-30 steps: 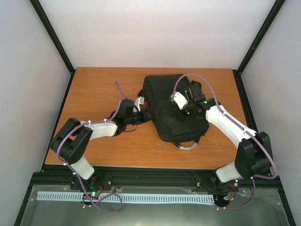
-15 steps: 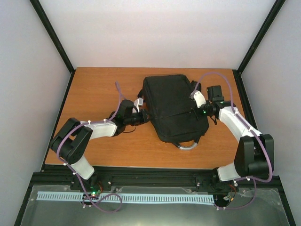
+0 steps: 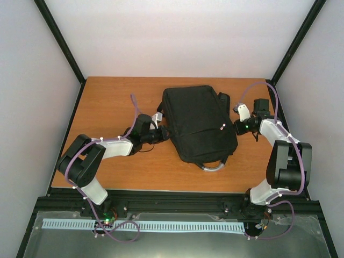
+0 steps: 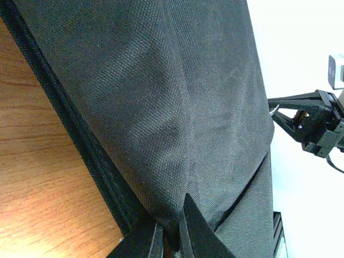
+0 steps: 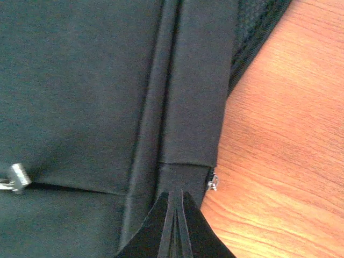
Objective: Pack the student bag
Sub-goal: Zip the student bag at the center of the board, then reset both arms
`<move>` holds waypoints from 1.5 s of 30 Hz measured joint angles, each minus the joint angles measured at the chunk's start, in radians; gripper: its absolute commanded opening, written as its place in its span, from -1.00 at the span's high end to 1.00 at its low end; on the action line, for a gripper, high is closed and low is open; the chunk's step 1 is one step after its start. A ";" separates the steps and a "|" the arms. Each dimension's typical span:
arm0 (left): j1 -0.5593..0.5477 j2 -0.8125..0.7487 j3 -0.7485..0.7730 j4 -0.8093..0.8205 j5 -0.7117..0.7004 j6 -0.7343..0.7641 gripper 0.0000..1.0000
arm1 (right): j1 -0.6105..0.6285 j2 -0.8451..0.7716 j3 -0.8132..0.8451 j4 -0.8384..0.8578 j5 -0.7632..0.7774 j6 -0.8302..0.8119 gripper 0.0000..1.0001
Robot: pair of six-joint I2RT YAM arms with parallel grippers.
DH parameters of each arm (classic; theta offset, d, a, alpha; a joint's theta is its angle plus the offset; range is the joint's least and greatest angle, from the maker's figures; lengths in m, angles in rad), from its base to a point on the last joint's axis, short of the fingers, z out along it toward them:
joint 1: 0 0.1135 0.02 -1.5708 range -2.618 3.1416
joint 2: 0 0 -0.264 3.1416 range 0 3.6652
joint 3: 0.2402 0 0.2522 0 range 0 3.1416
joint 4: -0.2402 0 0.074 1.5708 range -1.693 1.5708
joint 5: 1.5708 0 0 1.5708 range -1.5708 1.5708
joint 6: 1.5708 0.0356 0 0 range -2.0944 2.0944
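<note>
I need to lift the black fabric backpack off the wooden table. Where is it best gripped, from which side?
Grip the grey loop handle at the near end of the black fabric backpack, coming from the near side. It juts past the bag's edge over the wooden table, so jaws can likely close across it; the flat panel offers little to pinch.

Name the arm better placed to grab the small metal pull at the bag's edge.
Right. The right gripper sits shut and empty just beside the metal pull at the right edge of the student bag. The left gripper is pinching the bag's fabric on the opposite side, away from that pull.
</note>
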 measured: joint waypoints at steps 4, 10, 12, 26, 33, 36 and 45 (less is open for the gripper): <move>0.001 0.000 -0.001 0.000 0.000 0.003 0.99 | -0.022 0.026 0.000 0.017 0.005 -0.006 0.95; 0.002 0.000 -0.001 -0.002 0.000 0.007 0.98 | -0.028 0.028 0.000 -0.001 -0.084 -0.023 0.30; 0.002 0.000 -0.001 -0.003 0.000 0.011 0.98 | -0.028 0.017 0.000 -0.015 -0.127 -0.025 0.18; 0.004 0.000 -0.001 -0.011 0.000 0.026 0.98 | -0.028 0.033 0.126 -0.160 -0.366 -0.058 0.14; 0.005 0.006 -0.001 -0.012 0.001 0.030 0.98 | -0.028 0.150 0.143 -0.188 -0.418 -0.061 0.33; 0.005 0.008 0.000 -0.012 0.001 0.030 0.98 | -0.027 0.171 0.153 -0.196 -0.439 -0.062 0.40; 0.006 0.013 0.001 -0.012 0.004 0.030 0.98 | -0.025 0.172 0.154 -0.195 -0.468 -0.061 0.94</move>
